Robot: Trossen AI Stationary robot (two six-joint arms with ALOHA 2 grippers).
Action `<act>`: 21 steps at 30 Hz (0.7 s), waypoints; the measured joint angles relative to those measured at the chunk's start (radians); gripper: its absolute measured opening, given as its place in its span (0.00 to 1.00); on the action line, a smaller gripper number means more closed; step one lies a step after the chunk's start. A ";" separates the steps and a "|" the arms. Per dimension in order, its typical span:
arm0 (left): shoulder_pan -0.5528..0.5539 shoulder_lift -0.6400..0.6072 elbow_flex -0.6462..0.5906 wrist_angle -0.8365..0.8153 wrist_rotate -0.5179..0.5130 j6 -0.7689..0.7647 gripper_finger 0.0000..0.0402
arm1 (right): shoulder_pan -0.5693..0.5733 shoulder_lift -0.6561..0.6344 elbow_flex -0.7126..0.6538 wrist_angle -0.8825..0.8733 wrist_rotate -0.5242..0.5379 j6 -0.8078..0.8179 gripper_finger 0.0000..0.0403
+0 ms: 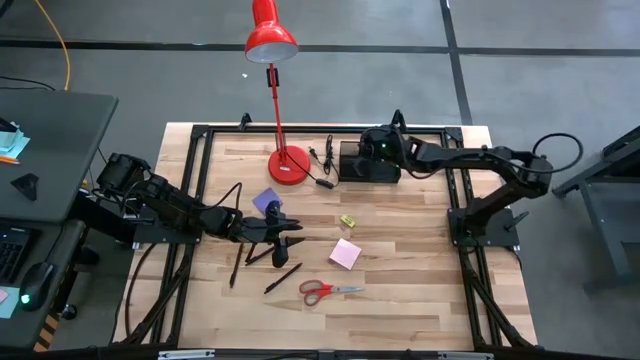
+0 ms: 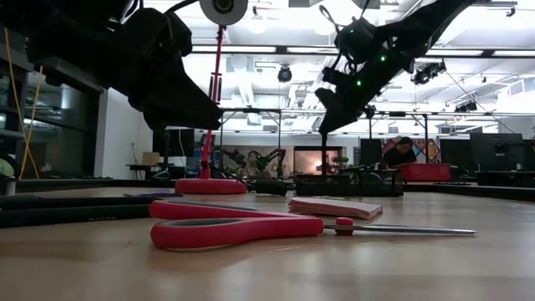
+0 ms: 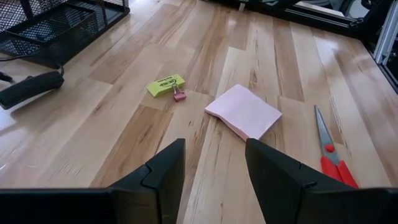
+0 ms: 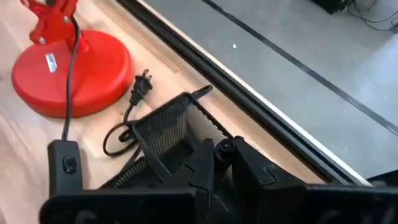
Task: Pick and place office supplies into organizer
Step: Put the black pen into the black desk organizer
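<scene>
The black mesh organizer (image 1: 368,165) stands at the far middle of the table. My right gripper (image 4: 225,163) hovers shut just above it, pointing slantwise down, and holds a thin black pen. My left gripper (image 3: 214,171) hangs open over the table's middle with bare wood between its fingers. Ahead of it lie the pink note pad (image 3: 244,111), the yellow piece (image 3: 166,85) and the red-handled scissors (image 3: 333,158). The purple pad (image 1: 267,201) lies flat just beyond the left gripper (image 1: 292,232). Dark pens (image 1: 283,278) (image 1: 236,262) lie on the wood near it.
A red desk lamp stands on its round base (image 1: 288,165) left of the organizer, its head (image 1: 271,40) beyond the far edge. Its cord, switch (image 4: 65,163) and plug (image 4: 140,87) lie between base and organizer. Black frame rails (image 1: 195,180) line the table's sides.
</scene>
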 joint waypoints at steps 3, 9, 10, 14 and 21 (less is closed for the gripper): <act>0.000 0.000 0.000 0.000 0.000 0.000 0.40 | 0.000 0.013 0.000 0.007 0.000 -0.010 0.06; 0.000 0.000 0.000 0.000 0.000 0.000 0.40 | 0.000 0.024 -0.001 0.006 -0.002 -0.014 0.07; 0.000 0.000 0.000 0.000 0.000 0.000 0.40 | 0.000 0.024 -0.001 0.006 -0.007 -0.018 0.07; 0.000 0.000 0.000 0.000 0.000 0.000 0.40 | 0.000 0.024 -0.001 0.006 -0.042 -0.028 0.12; 0.000 0.000 0.000 -0.003 0.000 0.000 0.40 | 0.024 0.024 -0.001 0.036 -0.048 -0.044 0.33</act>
